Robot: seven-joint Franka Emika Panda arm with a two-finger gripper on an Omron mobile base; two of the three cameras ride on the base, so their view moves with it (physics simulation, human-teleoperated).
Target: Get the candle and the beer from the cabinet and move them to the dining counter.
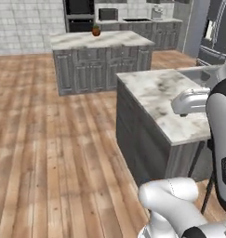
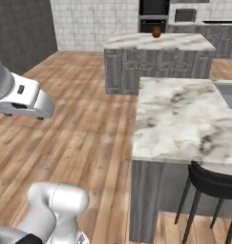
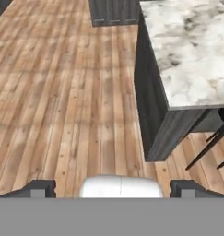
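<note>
The pincer [image 3: 111, 188] is wide open and holds nothing. It looks down at the floor [image 3: 62, 92] beside the bench [image 3: 196, 50]. No candle or beer is on the bench, so fetching probably comes first: drive to the cabinet.

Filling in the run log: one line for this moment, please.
jaws: open, empty | near: white marble dining counter with black stool | floor: wood planks
</note>
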